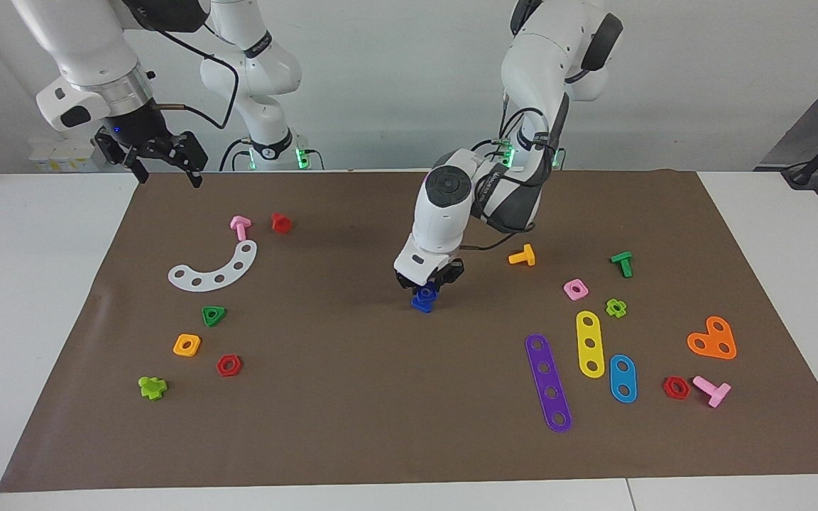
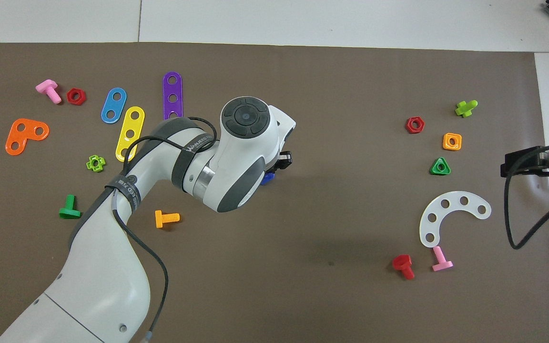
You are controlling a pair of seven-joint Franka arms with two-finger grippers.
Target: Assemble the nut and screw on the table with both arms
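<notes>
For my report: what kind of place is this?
Probably a robotics lab: two white robot arms stand at a white table, where a brown mat holds scattered toy parts.

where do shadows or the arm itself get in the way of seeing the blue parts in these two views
Facing view: the left gripper sits right on the blue parts, only a faint soft shadow on the mat, so they show clearly. Overhead view: the left arm's wrist covers nearly all of them, leaving only a blue sliver; a broad dim shadow lies beside it.
</notes>
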